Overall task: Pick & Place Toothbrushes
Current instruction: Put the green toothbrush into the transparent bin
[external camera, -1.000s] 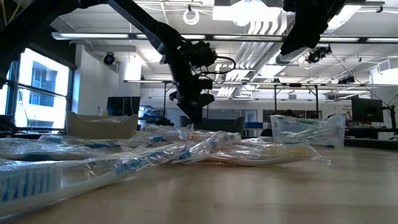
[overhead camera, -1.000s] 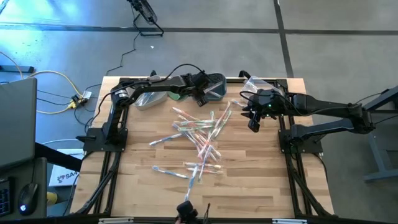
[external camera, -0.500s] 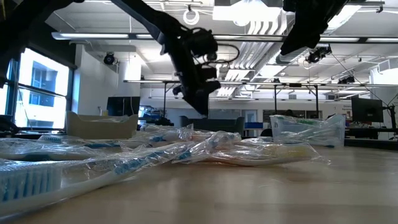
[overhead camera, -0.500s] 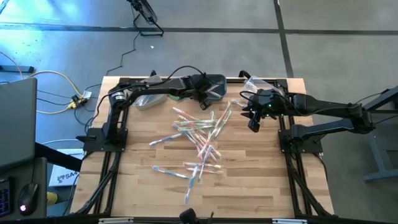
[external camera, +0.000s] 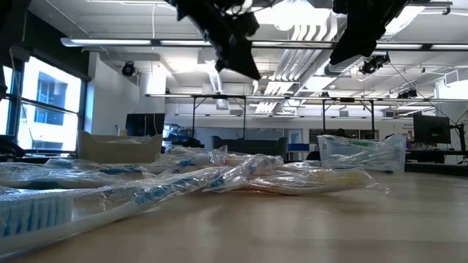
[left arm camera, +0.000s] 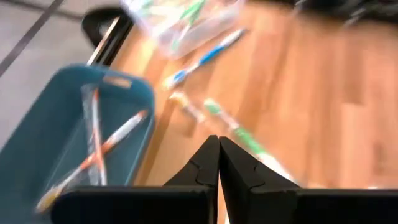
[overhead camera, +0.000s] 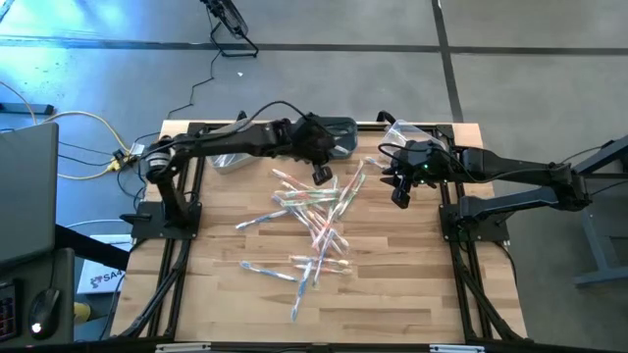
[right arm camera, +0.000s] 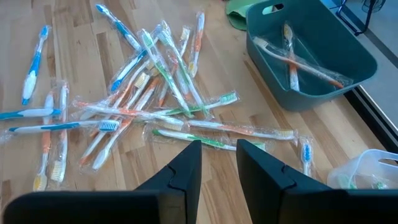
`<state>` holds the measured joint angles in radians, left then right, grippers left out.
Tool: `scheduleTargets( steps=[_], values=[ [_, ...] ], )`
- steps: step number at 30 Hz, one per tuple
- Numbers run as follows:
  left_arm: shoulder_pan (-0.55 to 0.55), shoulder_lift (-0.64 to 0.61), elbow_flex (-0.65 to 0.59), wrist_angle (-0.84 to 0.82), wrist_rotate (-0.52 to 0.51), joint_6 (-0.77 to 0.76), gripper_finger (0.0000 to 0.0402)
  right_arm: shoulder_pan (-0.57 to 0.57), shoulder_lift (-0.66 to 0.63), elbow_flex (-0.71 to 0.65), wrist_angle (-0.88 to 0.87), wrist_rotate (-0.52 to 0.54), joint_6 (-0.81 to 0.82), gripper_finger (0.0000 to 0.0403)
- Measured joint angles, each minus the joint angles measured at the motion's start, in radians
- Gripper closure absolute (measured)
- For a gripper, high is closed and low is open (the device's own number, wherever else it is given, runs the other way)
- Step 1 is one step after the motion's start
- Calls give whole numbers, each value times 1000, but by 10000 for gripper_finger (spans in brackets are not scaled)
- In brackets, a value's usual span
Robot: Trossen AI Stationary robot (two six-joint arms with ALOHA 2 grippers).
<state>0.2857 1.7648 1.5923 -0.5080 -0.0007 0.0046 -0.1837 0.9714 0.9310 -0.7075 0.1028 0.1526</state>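
The dark left hand point(overhead camera: 321, 175) hangs closed and empty, arm stretched above the scattered wrapped clear-plastic toothbrushes point(overhead camera: 312, 221); the right hand point(overhead camera: 400, 194) hovers half-open, holding nothing.

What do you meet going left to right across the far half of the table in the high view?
Left arm's base → teal bin → left tool → right tool → clear container.

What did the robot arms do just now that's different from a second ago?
The left tool pulled away from over the teal plastic bin, out above the wooden table, and rose in the low view. Its jaws closed with nothing between them. The right tool and the wrapped see-through toothbrushes stayed put.
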Motion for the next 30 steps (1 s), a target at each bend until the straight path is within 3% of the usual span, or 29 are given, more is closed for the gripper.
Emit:
scheduleTargets(
  steps=[3,11,30],
  values=[
    [-6,-27,0,-11,14,7,400,0,0,0,0,0,-21,310],
    [-27,-110,-43,-6,-68,13,401,0,0,0,0,0,-25,310],
    [-72,-497,-554,342,-175,-127,401,0,0,0,3,2,-26,310]
  ],
)
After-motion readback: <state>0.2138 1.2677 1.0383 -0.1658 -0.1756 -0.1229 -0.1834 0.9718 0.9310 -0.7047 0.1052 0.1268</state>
